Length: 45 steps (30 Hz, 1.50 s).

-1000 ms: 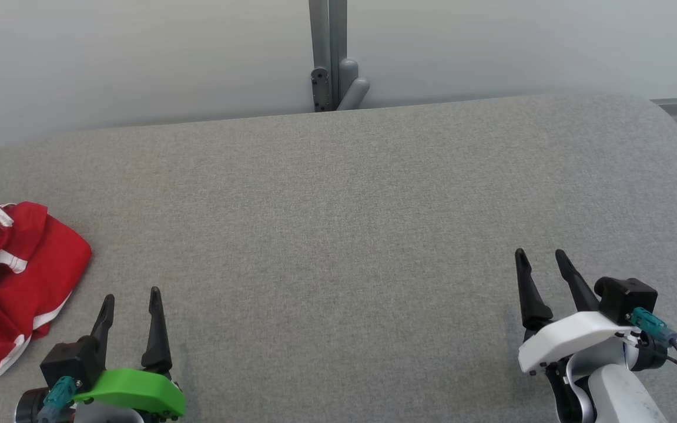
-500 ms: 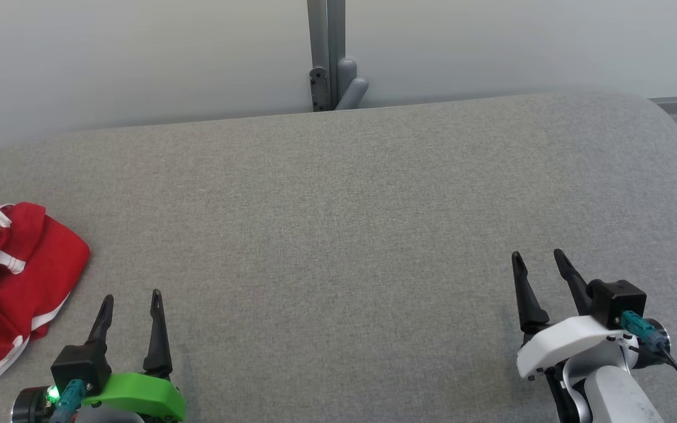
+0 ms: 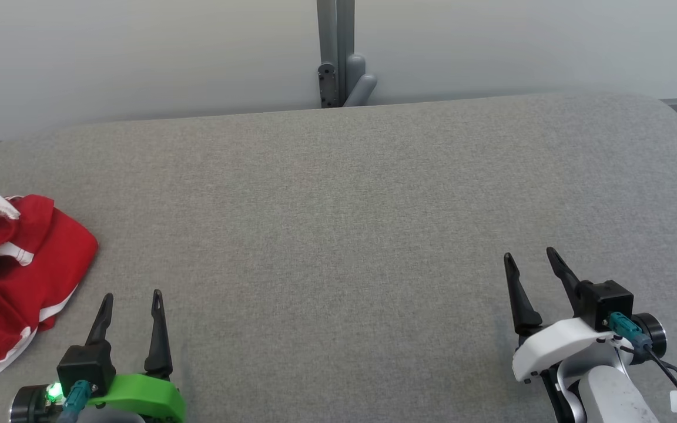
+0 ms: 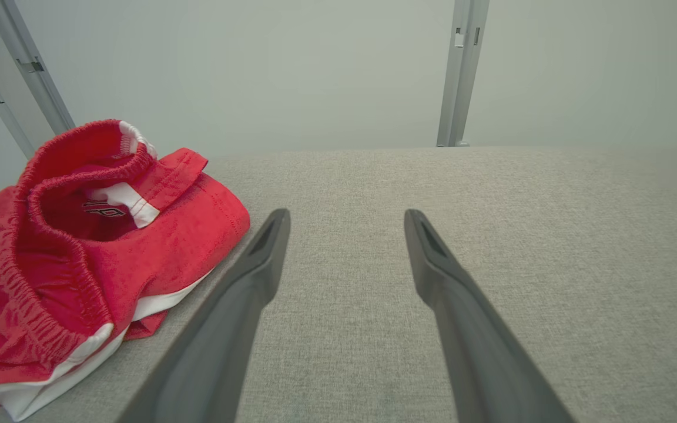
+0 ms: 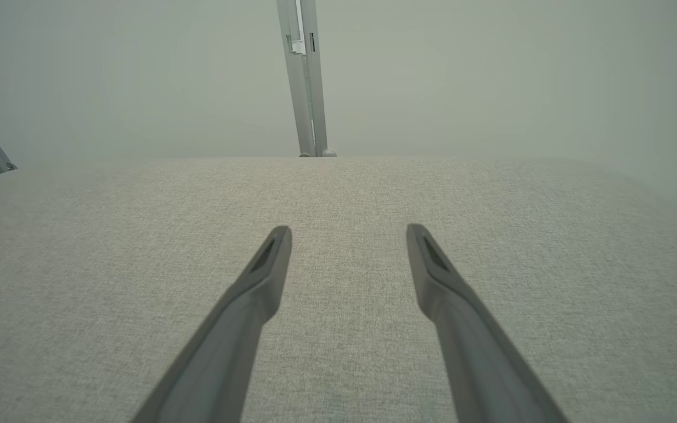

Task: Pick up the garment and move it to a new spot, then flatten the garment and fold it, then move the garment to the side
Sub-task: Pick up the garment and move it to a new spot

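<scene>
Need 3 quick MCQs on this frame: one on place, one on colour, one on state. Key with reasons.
1. Where on the table is the garment?
A. centre
B. left edge
C. right edge

2. What colour is the garment?
A. blue with yellow trim
B. plain black
C. red with white trim

3. How do the left gripper and right gripper stand?
A. both open, empty
B. left shut on the garment
C. both shut

Key:
1 B: it lies crumpled at the head view's left, beside the left gripper but apart from it.
2 C: the left wrist view shows red cloth with white bands.
3 A: each wrist view shows jaws spread with only table between them.
</scene>
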Motion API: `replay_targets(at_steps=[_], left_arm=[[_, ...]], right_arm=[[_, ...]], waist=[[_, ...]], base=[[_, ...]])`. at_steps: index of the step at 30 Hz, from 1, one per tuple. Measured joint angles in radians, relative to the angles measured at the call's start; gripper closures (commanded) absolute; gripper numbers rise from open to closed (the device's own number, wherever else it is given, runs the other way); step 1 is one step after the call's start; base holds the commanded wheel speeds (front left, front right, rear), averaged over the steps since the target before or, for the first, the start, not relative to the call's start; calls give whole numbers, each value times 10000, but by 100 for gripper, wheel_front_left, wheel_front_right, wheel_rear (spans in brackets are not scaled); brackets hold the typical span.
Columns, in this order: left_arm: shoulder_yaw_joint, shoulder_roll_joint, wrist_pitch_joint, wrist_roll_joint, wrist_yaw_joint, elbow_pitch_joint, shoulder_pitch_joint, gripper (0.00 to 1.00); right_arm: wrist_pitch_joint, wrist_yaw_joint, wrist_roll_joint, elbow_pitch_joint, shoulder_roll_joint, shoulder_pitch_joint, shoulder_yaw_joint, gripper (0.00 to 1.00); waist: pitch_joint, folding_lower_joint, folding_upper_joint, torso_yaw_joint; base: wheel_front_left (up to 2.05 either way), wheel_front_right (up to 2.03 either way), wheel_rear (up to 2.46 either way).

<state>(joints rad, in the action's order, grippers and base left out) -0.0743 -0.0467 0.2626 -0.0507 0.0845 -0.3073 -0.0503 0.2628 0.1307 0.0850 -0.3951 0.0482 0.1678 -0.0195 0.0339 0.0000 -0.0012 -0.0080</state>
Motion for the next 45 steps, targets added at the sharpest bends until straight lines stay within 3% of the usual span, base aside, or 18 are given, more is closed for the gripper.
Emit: replay_targets(at_steps=[11, 19, 31, 36, 45], left_arm=[[-84, -4, 15, -178, -132, -222, 70, 0], [-284, -8, 15, -397, -362, -844, 238, 0], [-1237, -21, 15, -878, -238, -976, 627, 0], [-1315, -21, 15, -966, -311, -702, 665, 0], [-1208, -17, 15, -1421, -138, -1083, 562, 0]], right_arm=[[0, 0, 125, -38, 2, 13, -376, 0], [0, 2, 418, -153, -2, 16, -853, 0], [0, 2, 686, -491, -10, 445, -1743, 0], [0, 2, 662, -591, -10, 572, -1850, 0], [0, 2, 616, -512, -6, 407, -1438, 0]], waist=[[86, 0, 0, 1174], [111, 0, 0, 2695], [135, 0, 0, 4991], [294, 0, 0, 5371], [484, 0, 0, 5359]], base=[[0, 0, 0], [0, 0, 0], [0, 0, 0], [0, 0, 0], [0, 0, 0]])
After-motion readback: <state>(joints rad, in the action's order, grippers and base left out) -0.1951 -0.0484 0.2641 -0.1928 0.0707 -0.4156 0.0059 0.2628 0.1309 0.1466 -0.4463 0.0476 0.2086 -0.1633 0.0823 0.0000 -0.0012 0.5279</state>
